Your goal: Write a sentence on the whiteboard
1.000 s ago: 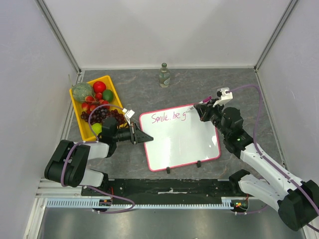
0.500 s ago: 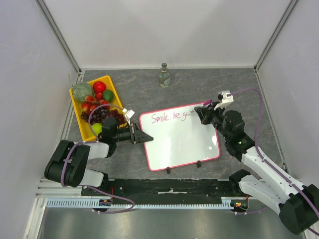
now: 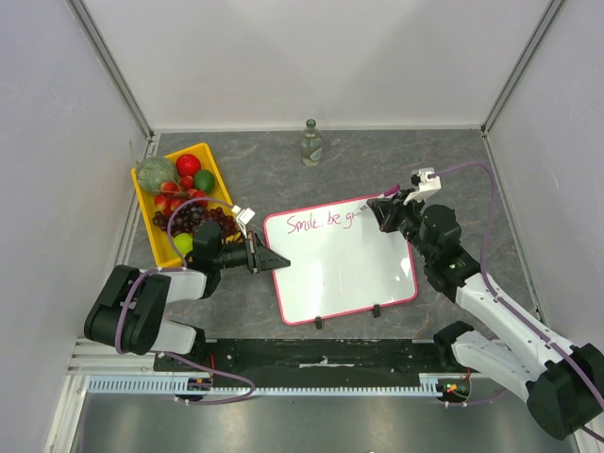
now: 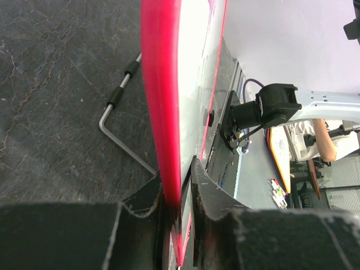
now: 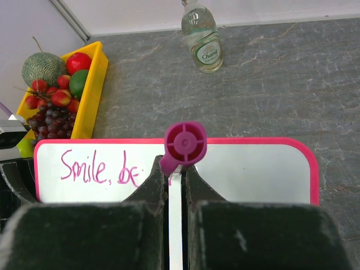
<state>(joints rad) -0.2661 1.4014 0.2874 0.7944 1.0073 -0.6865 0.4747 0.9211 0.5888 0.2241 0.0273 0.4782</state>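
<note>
The whiteboard (image 3: 344,274) stands tilted at the table's middle, white with a pink-red rim. The sentence (image 3: 319,223) reads "Smile. be g" in thin pink cursive along its far edge; the right wrist view shows "Smile, be" (image 5: 100,169), the rest hidden behind the fingers. My right gripper (image 3: 381,211) is shut on a marker with a magenta cap (image 5: 185,143), its tip on the board near the top right. My left gripper (image 3: 276,261) is shut on the board's left rim (image 4: 162,112).
A yellow tray (image 3: 151,209) with fruit and grapes stands at the left. A small glass bottle (image 3: 310,143) stands at the back by the wall; it also shows in the right wrist view (image 5: 202,37). Two black clips (image 3: 376,310) sit on the board's near edge.
My right gripper has barely moved; the stroke after "be" has grown. The left arm has not moved.
</note>
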